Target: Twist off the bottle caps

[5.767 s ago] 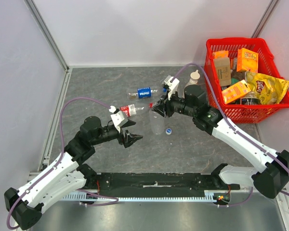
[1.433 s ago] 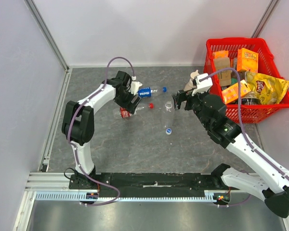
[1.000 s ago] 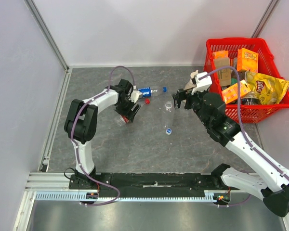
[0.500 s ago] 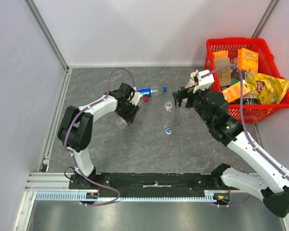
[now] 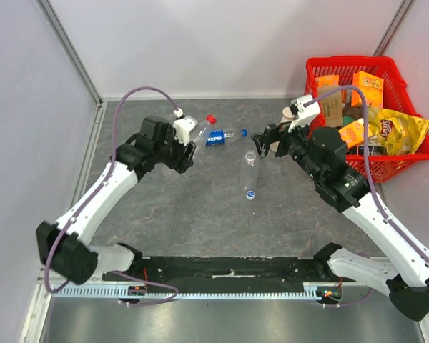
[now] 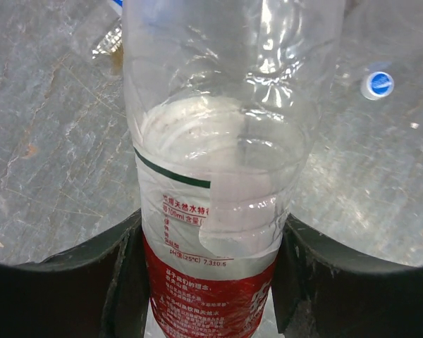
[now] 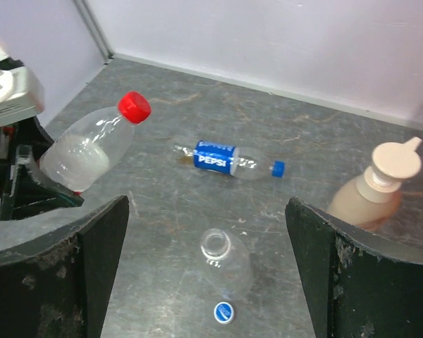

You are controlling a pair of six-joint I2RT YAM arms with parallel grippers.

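My left gripper is shut on the red-label bottle, holding it off the table; its fingers press both sides of the label. The red cap is still on the neck. The Pepsi bottle lies on its side with a blue cap on it. The unlabelled bottle stands upright with an open mouth, and a loose blue cap lies in front of it. My right gripper hangs open above that bottle, holding nothing.
A beige nozzle-top bottle stands just behind my right gripper. A red basket full of snack packs sits at the back right. Grey walls close the table at the back and left.
My left gripper closed on the red-label bottle and lifted it from the table, the arm swinging up and left. The right arm has risen and shifted.
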